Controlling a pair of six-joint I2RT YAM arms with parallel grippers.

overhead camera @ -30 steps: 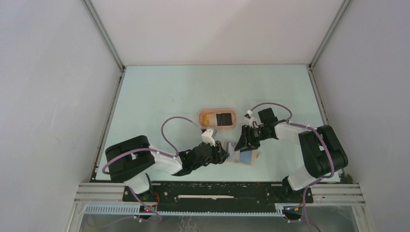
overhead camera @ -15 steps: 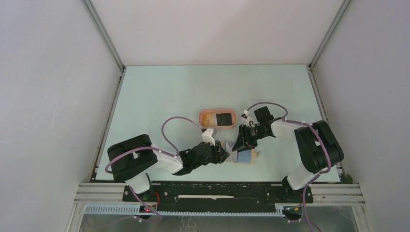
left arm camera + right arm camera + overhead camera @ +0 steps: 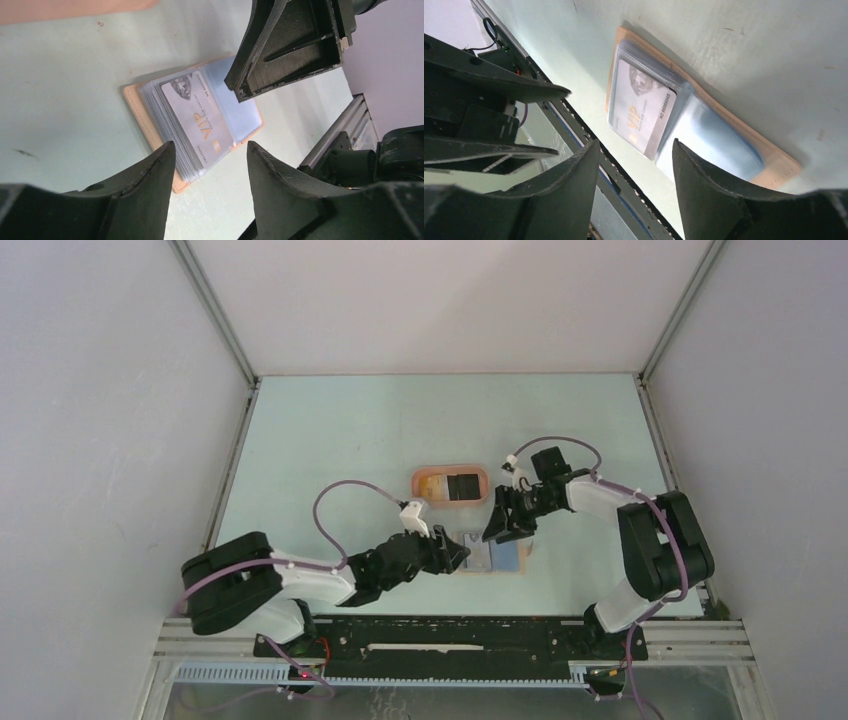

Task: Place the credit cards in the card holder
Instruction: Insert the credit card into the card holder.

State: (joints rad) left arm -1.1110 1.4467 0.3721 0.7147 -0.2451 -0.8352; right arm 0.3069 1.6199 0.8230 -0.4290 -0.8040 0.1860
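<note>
White enclosure walls surround a pale green table (image 3: 330, 440). Near the middle of the table's near edge lies the card holder (image 3: 505, 560), opened flat, its tan cover underneath and its clear sleeves facing up. One sleeve on the left half contains a silver-grey card marked VIP (image 3: 197, 122). A pale blue card (image 3: 709, 145) shows through the sleeve on the right half.

Farther from the near edge, just beyond the holder, sits a salmon-pink oval tray (image 3: 451, 469). It contains a yellow-orange card (image 3: 430, 485) at its left end and a black card (image 3: 463, 486) beside it.

The left gripper (image 3: 458, 552) is at the holder's left edge, its jaws parted with nothing between them; its wrist view looks past the fingers onto the VIP card. The right gripper (image 3: 497, 528) is at the holder's far edge, jaws likewise parted and empty. Whether either fingertip touches the sleeves cannot be told.
</note>
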